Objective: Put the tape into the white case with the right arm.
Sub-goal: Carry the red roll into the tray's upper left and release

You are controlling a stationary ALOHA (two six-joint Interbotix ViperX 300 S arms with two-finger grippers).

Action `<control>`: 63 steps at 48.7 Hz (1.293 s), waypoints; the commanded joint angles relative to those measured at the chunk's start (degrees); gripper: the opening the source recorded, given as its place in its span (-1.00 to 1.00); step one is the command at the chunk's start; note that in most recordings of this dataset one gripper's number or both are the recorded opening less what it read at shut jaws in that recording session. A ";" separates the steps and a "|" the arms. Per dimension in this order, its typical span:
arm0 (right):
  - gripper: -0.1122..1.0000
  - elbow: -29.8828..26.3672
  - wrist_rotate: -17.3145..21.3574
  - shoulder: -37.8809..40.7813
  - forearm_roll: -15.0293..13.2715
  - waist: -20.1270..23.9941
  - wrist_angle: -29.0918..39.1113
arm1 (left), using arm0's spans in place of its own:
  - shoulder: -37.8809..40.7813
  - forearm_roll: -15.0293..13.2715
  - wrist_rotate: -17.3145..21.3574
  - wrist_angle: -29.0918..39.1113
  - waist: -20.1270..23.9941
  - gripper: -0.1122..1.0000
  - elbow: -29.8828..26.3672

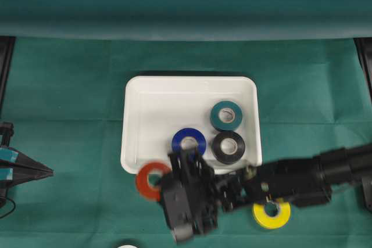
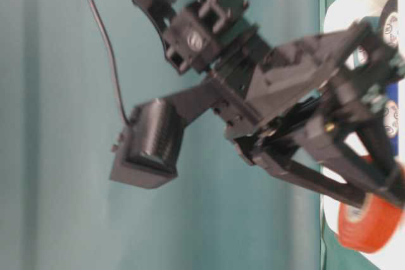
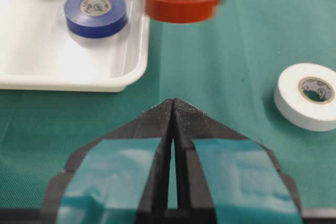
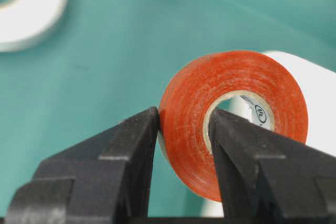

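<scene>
Overhead view, read left to right, with the shallow glossy white rectangular case (image 1: 190, 88) as landmark. Far left of the case, well apart from it, rests the other gripper (image 1: 46, 171), black with light-blue bands, its jaws pressed together on nothing. At the case's near-left corner hangs the red roll of vinyl tape (image 1: 150, 180), the task's thing, clear of the green cloth (image 1: 70, 85) and overlapping the rim. My own all-black two-fingered claw (image 1: 158, 179) is clenched on this roll: one finger (image 4: 131, 140) lies against the outer face, the other passes through the core, so the roll's wall is pinched between them. Inside the case lie a blue roll (image 1: 189, 142), a black roll (image 1: 228, 147) and a teal roll (image 1: 226, 115). Right of the case's near edge, on the cloth under my arm, lies a yellow roll (image 1: 271, 214). A white roll (image 3: 310, 95) lies on the cloth off the case's near-left corner.

Governing relation: the case's open floor lies just beyond the roll, away from my arm, over the rim. I judge a short carry inward, then release.
</scene>
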 commanded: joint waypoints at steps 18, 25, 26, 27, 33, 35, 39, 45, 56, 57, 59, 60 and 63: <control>-0.75 -1.67 -0.09 0.44 -2.20 -14.59 -5.62 | 0.44 -0.09 -0.09 -0.53 0.18 -0.79 -0.79; -0.75 -2.11 -0.09 1.76 -2.20 -17.49 -8.09 | 0.44 -0.09 -0.09 -0.53 0.18 -0.79 -0.70; -0.75 -2.11 -0.09 1.93 -2.20 -17.67 -8.26 | 0.44 -0.09 -0.09 -0.62 0.09 -0.79 -0.70; -0.75 -2.20 -0.09 2.02 -2.20 -17.84 -8.44 | 0.44 -0.09 -0.09 -0.53 0.09 -0.79 -0.70; -0.75 -2.64 -0.09 2.37 -2.20 -18.28 -8.79 | 0.44 -0.09 -0.09 -0.53 0.18 -0.79 -0.70; -0.75 -2.72 -0.09 2.46 -2.20 -18.28 -8.79 | 0.44 -0.09 -0.09 -0.53 0.09 -0.79 -0.70; -0.75 -2.72 -0.09 2.55 -2.20 -18.28 -8.88 | 0.44 -0.09 -0.09 -0.53 0.09 -0.79 -0.70; -0.75 -2.72 0.00 2.90 -2.20 -18.19 -8.88 | 0.44 -0.09 0.00 -0.53 0.18 -0.79 -0.70; -0.75 -2.72 0.26 3.08 -2.20 -18.28 -8.61 | 0.44 -0.09 -0.09 -0.53 0.18 -0.79 -0.70; -0.75 -2.72 0.26 3.08 -2.20 -18.19 -8.61 | 0.44 -0.09 0.00 -0.53 0.18 -0.79 -0.70; -0.66 -2.72 0.44 3.08 -2.20 -18.19 -8.61 | 0.44 -0.09 -0.09 -0.62 0.18 -0.79 -0.70; -0.59 -2.64 0.53 3.08 -2.20 -18.28 -8.61 | 0.44 -0.09 0.00 -0.53 0.18 -0.79 -0.70; -0.35 -2.72 0.53 3.08 -2.20 -18.19 -8.61 | 0.44 -0.09 -0.09 -0.62 0.18 -0.79 -0.70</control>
